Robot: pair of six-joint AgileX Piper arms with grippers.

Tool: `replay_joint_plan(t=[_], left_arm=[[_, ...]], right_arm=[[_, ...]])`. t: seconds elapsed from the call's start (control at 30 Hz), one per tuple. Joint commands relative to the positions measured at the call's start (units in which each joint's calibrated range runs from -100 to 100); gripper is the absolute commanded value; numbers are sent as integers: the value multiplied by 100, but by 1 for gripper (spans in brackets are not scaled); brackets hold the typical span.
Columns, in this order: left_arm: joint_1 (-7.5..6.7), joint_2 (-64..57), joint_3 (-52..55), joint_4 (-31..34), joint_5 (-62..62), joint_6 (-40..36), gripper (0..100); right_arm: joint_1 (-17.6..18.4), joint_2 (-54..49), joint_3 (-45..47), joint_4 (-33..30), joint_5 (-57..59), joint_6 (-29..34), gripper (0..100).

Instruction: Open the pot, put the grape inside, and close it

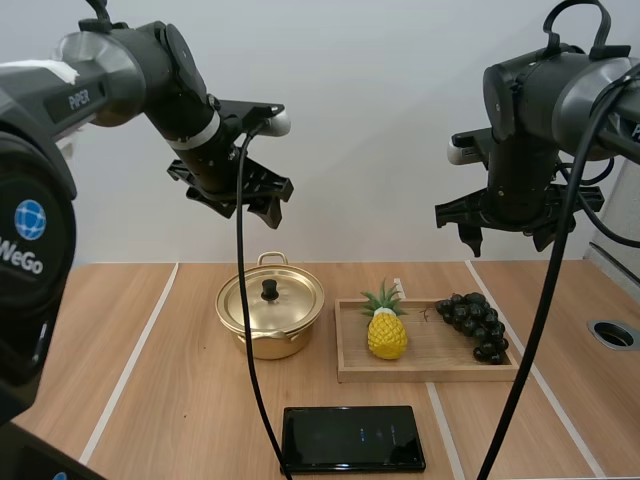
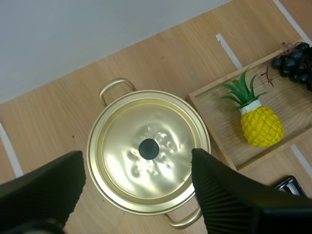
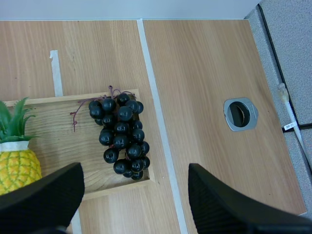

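So far nothing is done: the lid [image 1: 270,300] sits on the pot [image 1: 270,325] mid-desk and the grapes [image 1: 478,325] lie at the tray's [image 1: 430,372] right end. The left gripper [image 1: 250,205] is open above the pot, and the right gripper [image 1: 507,235] is open above the grapes.

The pot [image 1: 270,318] stands on the desk [image 1: 130,400] left of the middle and toward the back edge, with the lid [image 1: 270,302] on it. Just to its right lies the tray [image 1: 430,372], its long side along the back edge. In the tray, the pineapple [image 1: 386,332] stands at the left end and the grapes [image 1: 478,325] lie at the right end, reaching its front right corner. The phone [image 1: 352,438] lies flat near the front edge, before the gap between pot and tray. A hole [image 1: 613,334] sits by the right edge. The left gripper [image 1: 240,207] hangs above the pot, the right gripper [image 1: 507,235] above the grapes.
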Motion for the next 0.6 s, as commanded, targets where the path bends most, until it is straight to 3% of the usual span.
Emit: replay_joint_plan(t=[0.0, 0.2, 0.57], left_arm=[[13, 172, 173, -134, -62, 59, 100], [13, 431, 455, -209, -157, 342, 100], [13, 653, 809, -367, -1581, 646, 100]], right_arm=[[5, -56, -14, -48, 23, 34, 100], [5, -56, -14, -36, 23, 34, 100], [5, -56, -14, -47, 23, -35, 100]])
